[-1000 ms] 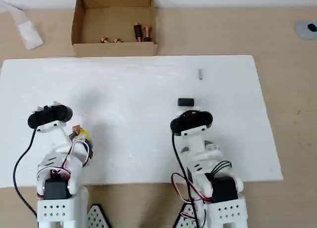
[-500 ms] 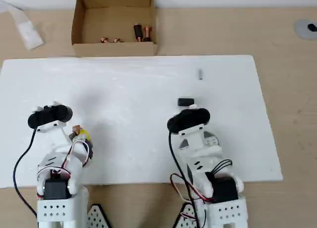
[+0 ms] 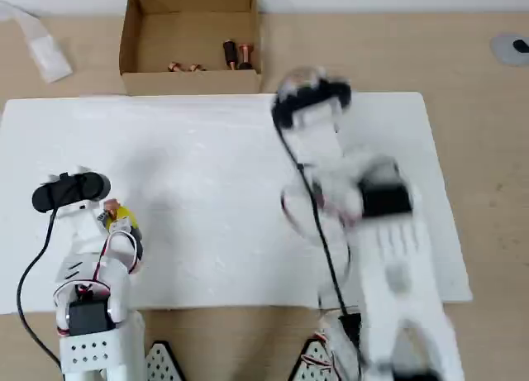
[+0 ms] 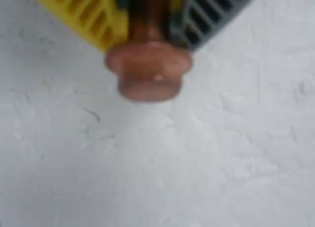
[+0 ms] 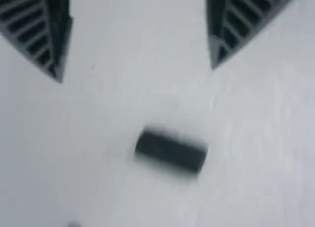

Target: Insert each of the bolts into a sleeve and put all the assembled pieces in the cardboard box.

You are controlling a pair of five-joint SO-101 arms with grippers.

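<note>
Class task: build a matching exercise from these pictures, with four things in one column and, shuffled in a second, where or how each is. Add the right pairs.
Things
1. copper bolt
2. black sleeve
3. assembled pieces
4. right gripper

Places and states
A. inside the cardboard box
B. open, holding nothing
C. clamped in the left gripper
D. lying loose on the white sheet

Pairs: 1-C, 2-D, 3-A, 4-B

We list one copper bolt [image 4: 148,74], flanged head outward, clamped in our left gripper [image 4: 147,39] between yellow and grey fingers; white foam sheet [image 4: 197,163] beneath.
</note>
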